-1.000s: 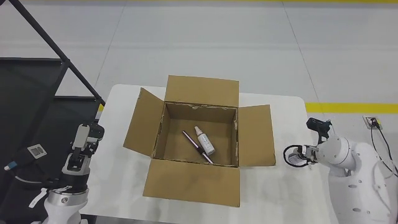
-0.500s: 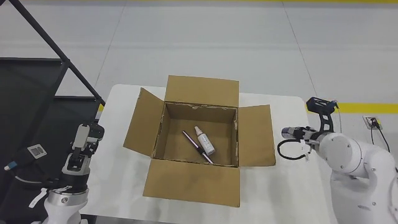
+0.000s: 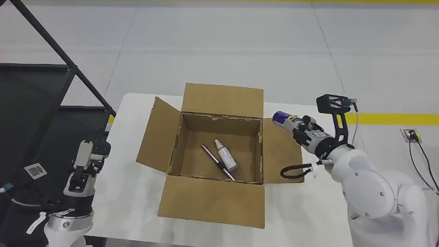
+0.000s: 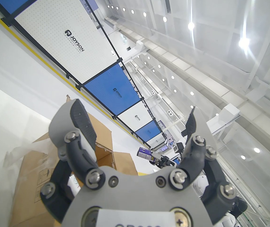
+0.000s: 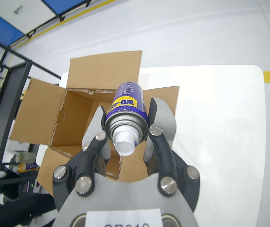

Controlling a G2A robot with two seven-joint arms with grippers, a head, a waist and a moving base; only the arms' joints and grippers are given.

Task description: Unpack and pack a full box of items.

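Observation:
An open cardboard box stands mid-table with its four flaps spread. On its floor lie a small white bottle and a thin dark pen-like stick. My right gripper is shut on a blue and yellow spray can, held above the box's right flap. My left gripper is open and holds nothing, beside the table's left edge, pointing upward. In the left wrist view the box and the spray can show far off.
The white table has bare room left and right of the box. A black loop of cable hangs by the right flap. A black metal frame stands to the left, with a shelf of items below it.
The right arm has risen from the table's right side and swung toward the box, bringing the spray can over the right flap. The left arm has shifted slightly.

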